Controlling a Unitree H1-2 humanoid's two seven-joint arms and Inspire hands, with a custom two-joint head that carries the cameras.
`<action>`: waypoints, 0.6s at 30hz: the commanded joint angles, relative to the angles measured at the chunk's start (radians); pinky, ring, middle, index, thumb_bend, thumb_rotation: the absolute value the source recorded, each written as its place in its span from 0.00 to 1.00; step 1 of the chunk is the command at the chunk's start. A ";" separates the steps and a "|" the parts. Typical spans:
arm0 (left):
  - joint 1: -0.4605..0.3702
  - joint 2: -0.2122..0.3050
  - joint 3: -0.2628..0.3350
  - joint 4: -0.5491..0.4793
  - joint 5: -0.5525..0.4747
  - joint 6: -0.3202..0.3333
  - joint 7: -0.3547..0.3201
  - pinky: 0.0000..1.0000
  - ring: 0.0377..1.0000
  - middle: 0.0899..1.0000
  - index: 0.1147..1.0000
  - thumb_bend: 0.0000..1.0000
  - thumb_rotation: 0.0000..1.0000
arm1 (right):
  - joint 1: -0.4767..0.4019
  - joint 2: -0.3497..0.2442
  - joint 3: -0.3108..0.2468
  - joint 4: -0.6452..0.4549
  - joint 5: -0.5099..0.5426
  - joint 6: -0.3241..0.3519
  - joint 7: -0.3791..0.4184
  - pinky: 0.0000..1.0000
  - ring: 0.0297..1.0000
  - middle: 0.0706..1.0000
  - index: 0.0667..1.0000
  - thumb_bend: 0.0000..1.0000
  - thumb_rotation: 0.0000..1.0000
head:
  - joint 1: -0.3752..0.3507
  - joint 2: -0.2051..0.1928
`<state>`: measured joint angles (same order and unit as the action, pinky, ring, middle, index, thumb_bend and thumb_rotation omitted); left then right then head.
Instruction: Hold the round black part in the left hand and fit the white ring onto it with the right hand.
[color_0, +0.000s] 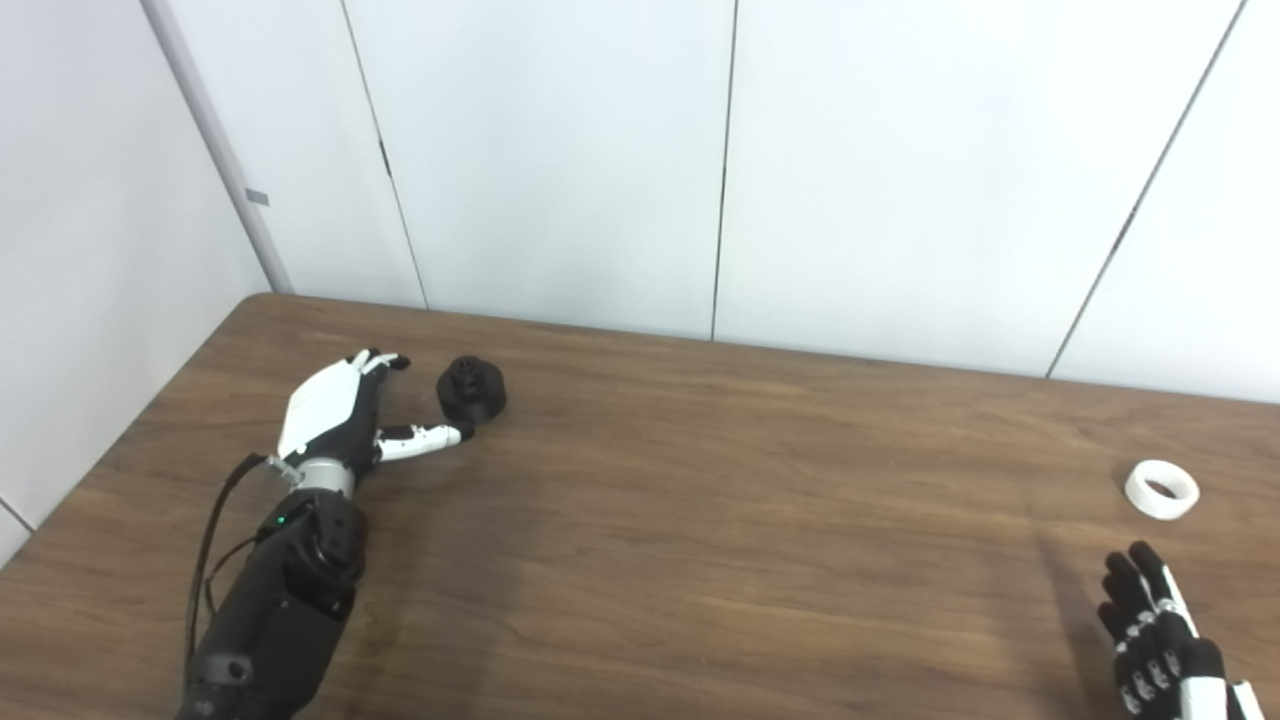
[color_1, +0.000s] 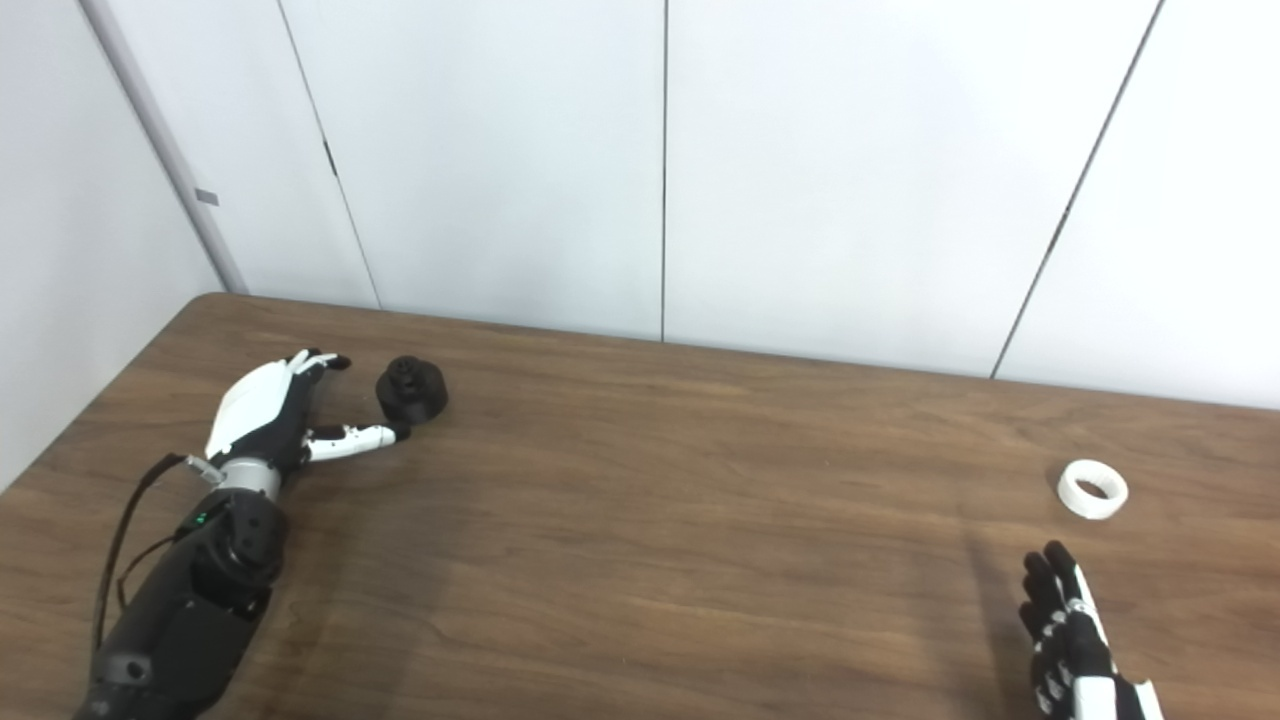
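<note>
Neither part is held yet. The round black part (color_0: 472, 388) rests on the worktop (color_0: 700, 520), just beyond the left hand (color_0: 335, 412), fingers spread. The white ring (color_0: 1161, 489) lies near the right hand (color_0: 1155, 630), fingers apart. Both grasps and the fitting remain.

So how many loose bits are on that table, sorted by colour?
Black: 1, the round part by the left hand's open fingers.
White: 1, the ring beyond the open right hand.
Total: 2, both lying free on the table.
</note>
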<state>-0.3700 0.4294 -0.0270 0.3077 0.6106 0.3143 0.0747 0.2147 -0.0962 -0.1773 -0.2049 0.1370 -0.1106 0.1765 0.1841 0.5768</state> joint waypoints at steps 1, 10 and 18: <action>-0.056 0.017 0.000 -0.006 0.002 -0.020 0.036 1.00 1.00 0.97 0.84 0.95 0.48 | 0.104 -0.015 0.005 0.027 0.017 -0.025 0.008 1.00 0.99 0.96 0.97 0.63 1.00 | 0.001 0.001; -0.094 0.019 -0.026 0.044 0.001 -0.012 0.029 1.00 1.00 0.97 0.84 0.97 0.47 | 0.105 -0.016 0.000 0.032 0.017 -0.024 0.006 1.00 0.98 0.95 0.95 0.67 0.98 | -0.009 0.004; -0.108 0.016 -0.028 0.067 -0.012 -0.017 0.031 1.00 1.00 0.97 0.84 0.97 0.43 | 0.105 -0.017 0.002 0.044 0.014 -0.041 0.009 0.99 0.97 0.96 0.97 0.64 0.99 | -0.014 0.003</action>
<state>-0.4293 0.4214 -0.0626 0.3821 0.6034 0.3102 0.0761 0.2154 -0.0974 -0.1796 -0.2016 0.1438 -0.1194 0.1810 0.1687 0.5783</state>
